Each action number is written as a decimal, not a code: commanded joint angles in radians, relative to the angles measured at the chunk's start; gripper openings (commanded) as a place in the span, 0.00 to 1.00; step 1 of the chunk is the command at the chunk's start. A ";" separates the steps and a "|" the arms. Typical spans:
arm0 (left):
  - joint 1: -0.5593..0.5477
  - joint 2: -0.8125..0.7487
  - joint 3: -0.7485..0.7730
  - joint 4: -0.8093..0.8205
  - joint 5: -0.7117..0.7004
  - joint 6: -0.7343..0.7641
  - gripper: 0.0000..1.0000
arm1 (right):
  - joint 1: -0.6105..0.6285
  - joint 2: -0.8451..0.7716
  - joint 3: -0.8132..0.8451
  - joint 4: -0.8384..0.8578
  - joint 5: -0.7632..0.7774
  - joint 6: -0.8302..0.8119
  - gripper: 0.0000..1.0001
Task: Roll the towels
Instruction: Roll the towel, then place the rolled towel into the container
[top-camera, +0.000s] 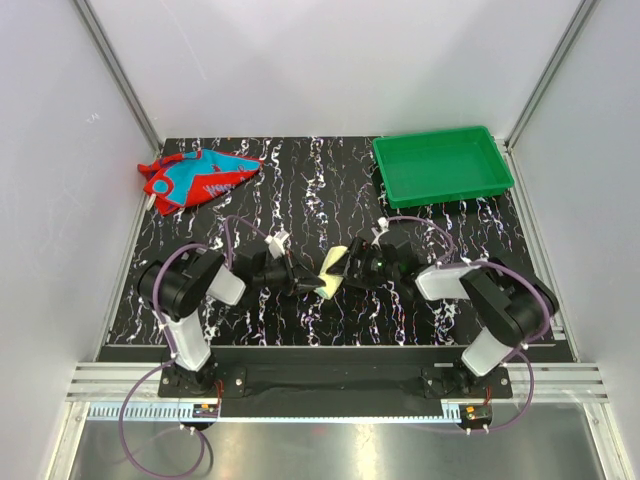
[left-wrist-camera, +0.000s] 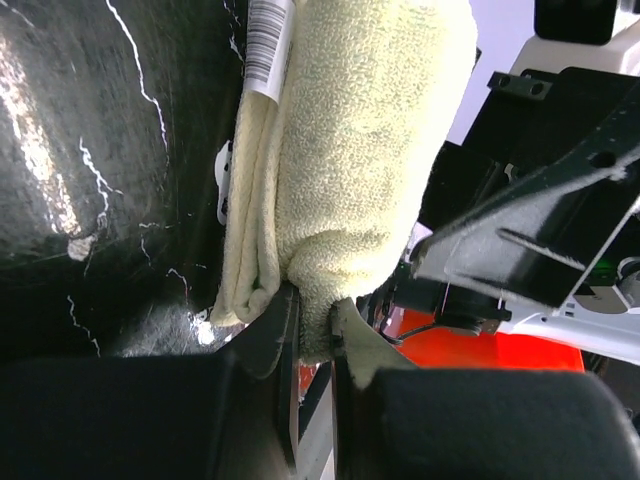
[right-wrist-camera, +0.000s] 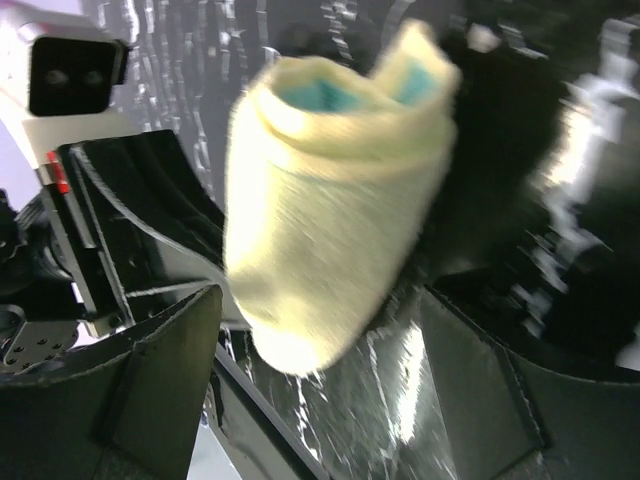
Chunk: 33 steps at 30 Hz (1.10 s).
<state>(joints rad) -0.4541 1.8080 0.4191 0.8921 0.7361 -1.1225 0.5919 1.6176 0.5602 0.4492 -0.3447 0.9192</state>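
From above, you see little of the pale yellow towel (top-camera: 331, 272). It sits mid-table, wedged between the left gripper (top-camera: 310, 279) and the right gripper (top-camera: 351, 267), whose fingers are too small to read here. The red towel (top-camera: 198, 178) lies crumpled at the far left corner.

In your left wrist view, the yellow one is a thick roll. Its lower end is pinched between the left fingers (left-wrist-camera: 268, 335), and its top is cut off.

Your right wrist view is blurred. Teal shows inside the roll's end, and the right fingers (right-wrist-camera: 165, 370) stand wide apart on either side of it.
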 joint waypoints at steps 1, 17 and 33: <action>0.015 0.054 0.009 -0.097 -0.041 0.027 0.00 | 0.029 0.077 0.029 0.111 0.007 0.004 0.86; 0.018 0.091 0.017 -0.105 -0.061 0.064 0.06 | 0.036 0.199 0.101 0.114 -0.008 -0.006 0.00; -0.095 -0.354 -0.089 -0.384 -0.257 0.262 0.68 | -0.271 -0.045 0.754 -0.779 0.021 -0.505 0.00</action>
<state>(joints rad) -0.5167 1.4990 0.3527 0.5461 0.5503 -0.9218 0.3763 1.6001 1.2015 -0.1642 -0.3283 0.5518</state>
